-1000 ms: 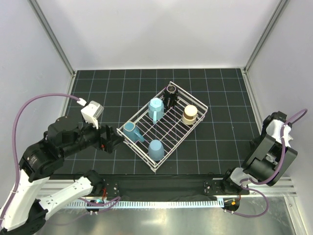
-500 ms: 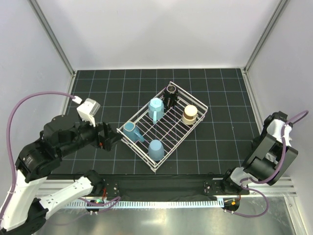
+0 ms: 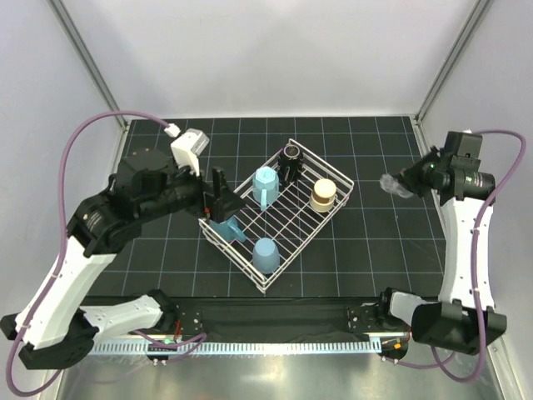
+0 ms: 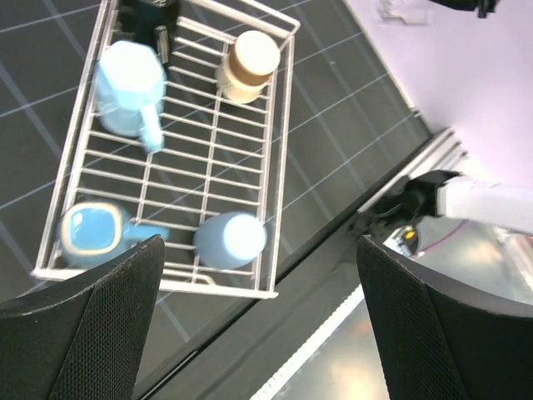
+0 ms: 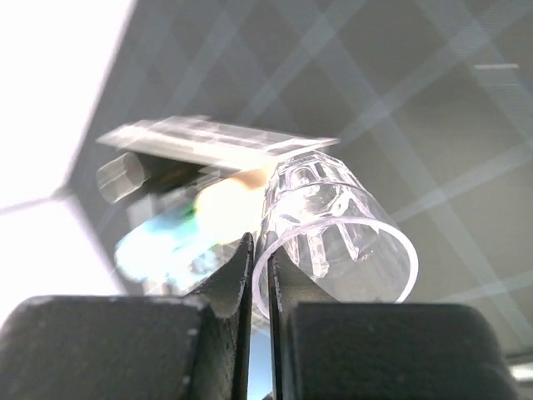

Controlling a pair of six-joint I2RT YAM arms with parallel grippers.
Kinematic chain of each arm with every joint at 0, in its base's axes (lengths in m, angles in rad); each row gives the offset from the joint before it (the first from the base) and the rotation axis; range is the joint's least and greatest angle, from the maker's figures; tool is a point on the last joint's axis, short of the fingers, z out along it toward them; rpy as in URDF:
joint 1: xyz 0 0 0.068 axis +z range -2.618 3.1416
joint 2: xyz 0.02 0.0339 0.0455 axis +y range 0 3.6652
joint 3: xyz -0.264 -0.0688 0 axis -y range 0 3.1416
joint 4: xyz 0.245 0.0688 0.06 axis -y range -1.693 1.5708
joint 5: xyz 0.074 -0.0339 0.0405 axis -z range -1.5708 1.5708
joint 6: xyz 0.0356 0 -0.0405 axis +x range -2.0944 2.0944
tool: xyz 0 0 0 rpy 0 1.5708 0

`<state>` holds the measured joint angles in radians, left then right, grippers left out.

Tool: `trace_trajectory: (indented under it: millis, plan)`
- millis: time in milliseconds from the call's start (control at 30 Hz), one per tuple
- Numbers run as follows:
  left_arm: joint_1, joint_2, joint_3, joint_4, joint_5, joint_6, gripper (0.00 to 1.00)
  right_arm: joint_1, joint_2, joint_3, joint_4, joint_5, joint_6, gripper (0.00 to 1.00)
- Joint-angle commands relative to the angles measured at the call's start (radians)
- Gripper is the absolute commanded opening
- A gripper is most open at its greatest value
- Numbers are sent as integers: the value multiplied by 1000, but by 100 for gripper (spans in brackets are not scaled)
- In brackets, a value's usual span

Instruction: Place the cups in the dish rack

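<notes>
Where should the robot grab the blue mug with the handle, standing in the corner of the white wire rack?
Probably around its body, from straight above. The blue handled mug stands upside down in a corner of the white wire dish rack, so one finger can slip inside and one outside, away from its handle. The rack's side wires block a sideways grab.

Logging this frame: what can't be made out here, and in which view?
- Right wrist view: the dish rack and the cups in it are smeared by motion blur behind the clear glass.
- Left wrist view: the small dark cup is cut off by the top edge.
- Top view: the blue handled mug is partly under the left gripper. The clear glass in the right gripper is blurred.
</notes>
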<state>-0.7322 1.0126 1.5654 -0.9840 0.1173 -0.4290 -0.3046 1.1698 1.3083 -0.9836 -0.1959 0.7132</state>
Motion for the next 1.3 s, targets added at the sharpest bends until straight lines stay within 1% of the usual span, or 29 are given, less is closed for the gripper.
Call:
trace_trajectory:
  millis: [0,33,67,100,133,167,233,267,300,333,400,433,500,533,567,667,933,1100,1267]
  plan:
    - [2,27,36,97,80,-53,93,140,-35,81,91,-181,136,4]
    - [5,35,38,120,94,-68,93,178,-38,104,124,-206,150,4]
    - [13,49,39,133,108,-94,93,212,-41,112,219,-256,163,4]
    - [17,52,42,143,126,-109,94,278,-44,118,276,-282,179,4]
    - [22,57,39,153,146,-122,94,304,-42,120,328,-312,211,4]
    - [28,60,41,171,153,-145,95,341,-33,120,435,-382,238,4]
    - [31,55,36,191,137,-165,96,425,2,118,537,-450,314,4]
    - [31,46,30,214,130,-178,96,462,17,120,639,-500,339,4]
    - [33,41,15,231,124,-201,98,491,48,123,686,-517,360,4]
    - [37,32,4,248,124,-217,98,559,62,134,767,-527,400,4]
    - [40,6,-18,304,119,-240,98,620,94,144,844,-550,442,4]
    - [39,-5,-42,317,111,-266,98,684,120,152,934,-557,463,4]
    - [40,-35,-60,335,65,-293,99,745,152,160,1028,-583,535,4]
    - [40,-45,-77,340,47,-321,99,771,166,169,1109,-594,554,4]
    - [40,-54,-87,343,16,-336,99,818,197,180,1131,-603,571,4]
    - [42,-97,-122,358,-5,-375,98,883,231,206,1189,-628,578,4]
    - [40,-209,-180,347,-90,-418,98,963,269,167,1410,-643,715,4]
    - [40,-230,-173,338,-93,-425,97,1004,278,171,1419,-643,715,4]
    - [40,-236,-179,366,-53,-432,96,1027,263,140,1427,-646,700,4]
